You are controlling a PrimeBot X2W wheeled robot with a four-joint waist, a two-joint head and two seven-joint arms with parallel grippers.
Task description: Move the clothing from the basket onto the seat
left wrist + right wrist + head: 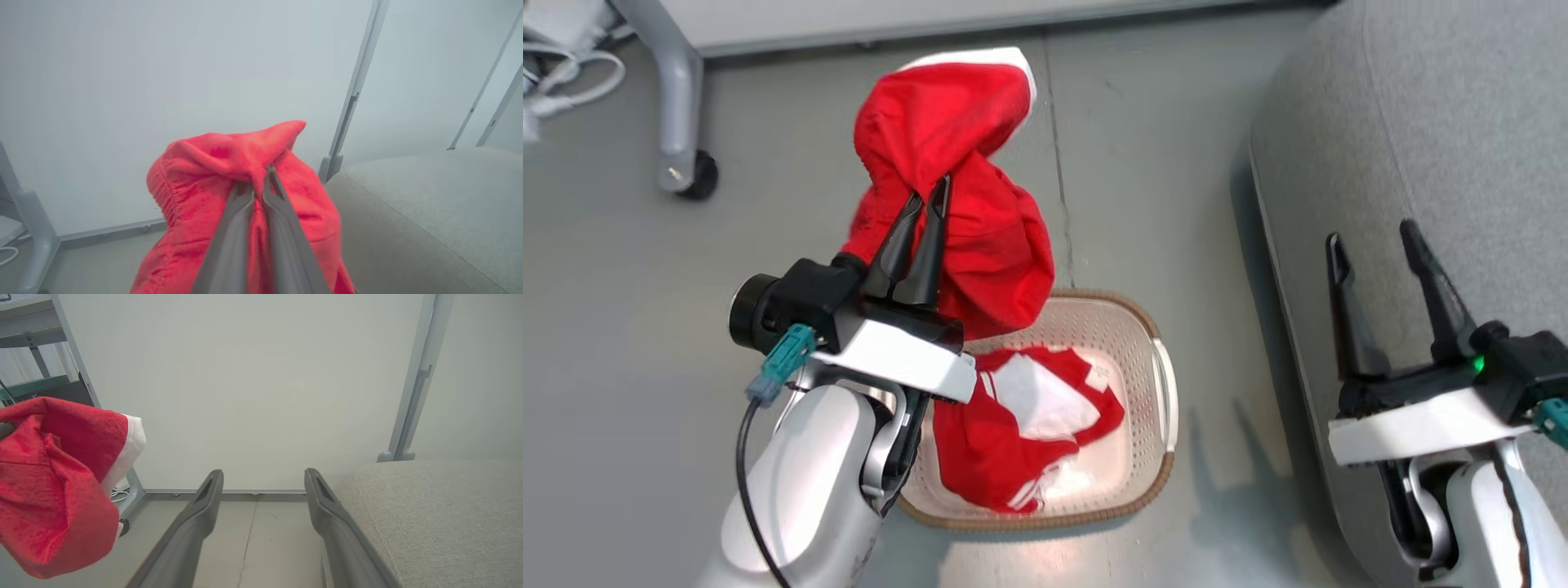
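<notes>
Left end effector (931, 189) clamps a red garment (947, 106) above the basket (1168, 384); soft and light, it sags, so a bunched fold should grip best.

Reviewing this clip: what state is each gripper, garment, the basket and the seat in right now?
Left gripper: fingers shut on a lifted bright red garment with white trim.
Right gripper: fingers open, holding nothing, above the seat's edge.
Cream-white perforated plastic basket: upright, with crumpled red-and-white clothing inside.
Large grey fabric seat: no garment on the visible part.
</notes>
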